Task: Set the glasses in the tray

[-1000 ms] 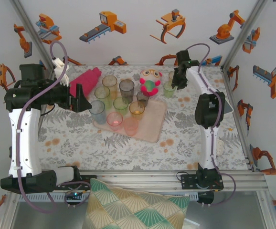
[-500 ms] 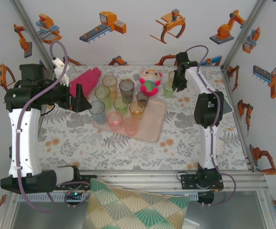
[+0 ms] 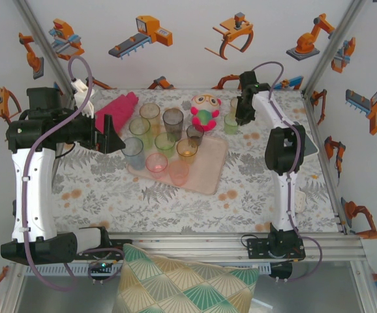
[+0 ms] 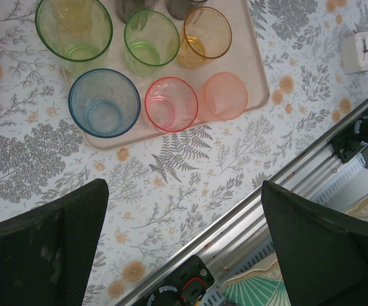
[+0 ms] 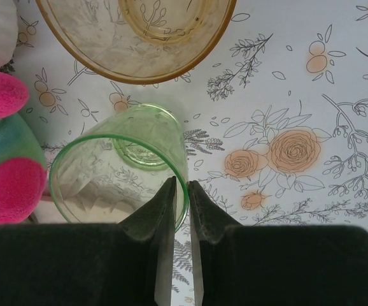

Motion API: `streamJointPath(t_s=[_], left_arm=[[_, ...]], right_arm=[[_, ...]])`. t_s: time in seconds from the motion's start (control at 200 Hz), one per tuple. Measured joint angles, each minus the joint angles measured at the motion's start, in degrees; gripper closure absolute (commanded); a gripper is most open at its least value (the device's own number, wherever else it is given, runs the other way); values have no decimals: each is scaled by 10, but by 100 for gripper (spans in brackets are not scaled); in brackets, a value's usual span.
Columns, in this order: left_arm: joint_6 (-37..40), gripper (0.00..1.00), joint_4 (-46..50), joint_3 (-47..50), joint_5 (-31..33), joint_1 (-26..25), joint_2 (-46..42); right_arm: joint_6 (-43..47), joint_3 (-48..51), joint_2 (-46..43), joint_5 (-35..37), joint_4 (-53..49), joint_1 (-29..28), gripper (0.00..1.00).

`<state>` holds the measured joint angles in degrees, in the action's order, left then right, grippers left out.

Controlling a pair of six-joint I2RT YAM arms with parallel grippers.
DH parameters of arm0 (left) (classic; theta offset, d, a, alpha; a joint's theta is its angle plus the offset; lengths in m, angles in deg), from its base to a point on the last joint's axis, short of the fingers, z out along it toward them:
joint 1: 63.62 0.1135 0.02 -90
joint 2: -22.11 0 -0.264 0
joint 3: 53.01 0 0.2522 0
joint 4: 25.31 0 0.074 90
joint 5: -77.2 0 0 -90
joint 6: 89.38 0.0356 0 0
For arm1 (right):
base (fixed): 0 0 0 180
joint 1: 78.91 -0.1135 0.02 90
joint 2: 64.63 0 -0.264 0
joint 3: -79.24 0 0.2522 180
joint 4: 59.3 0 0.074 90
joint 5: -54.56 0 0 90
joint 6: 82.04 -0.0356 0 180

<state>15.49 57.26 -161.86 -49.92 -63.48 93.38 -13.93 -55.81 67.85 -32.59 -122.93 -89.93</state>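
Magenta cloth [image 3: 118, 107] lies far left. Just beside it our left gripper [image 3: 113, 140] hangs with jaws wide and holding nothing, over the table [image 3: 110, 195] by the tray's left end. From its wrist we look down on the tray's near row, the blue, pink and orange glasses standing close to the rim.

The tray [image 3: 209, 181] sits mid-table, at a slant, with most of the glasses [image 3: 164, 142] already standing in it. Its bare room is along the right end, beside the orange one.

Behind the tray's right part stands the toy [image 3: 205, 112]. Just beside that, off the tray, is the green glass [image 3: 231, 122]. Our right gripper [image 3: 244, 111] has its jaws narrow and pinched on that glass's right wall, one finger inside and one outside.

We judge the pickup is being made. The next move calls for a straight lift, then a carry frontward and a little left to the bare end.

The amber glass [image 5: 139, 38] stands close beyond and the toy crowds the left. The table on the right is open.
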Motion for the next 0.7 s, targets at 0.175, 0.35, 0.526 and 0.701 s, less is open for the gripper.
streamJointPath(t_s=[0.175, 0.35, 0.526, 0.701], left_arm=[[0, 3, 0, 0, 0, 0, 0], [0, 3, 0, 0, 0, 0, 0], [0, 3, 0, 0, 0, 0, 0], [0, 3, 0, 0, 0, 0, 0]], right_arm=[[5, -1, 0, 4, -5, 0, 88], [6, -1, 0, 7, -5, 0, 91], [8, -1, 0, 8, -5, 0, 92], [9, -1, -4, 8, -8, 0, 93]])
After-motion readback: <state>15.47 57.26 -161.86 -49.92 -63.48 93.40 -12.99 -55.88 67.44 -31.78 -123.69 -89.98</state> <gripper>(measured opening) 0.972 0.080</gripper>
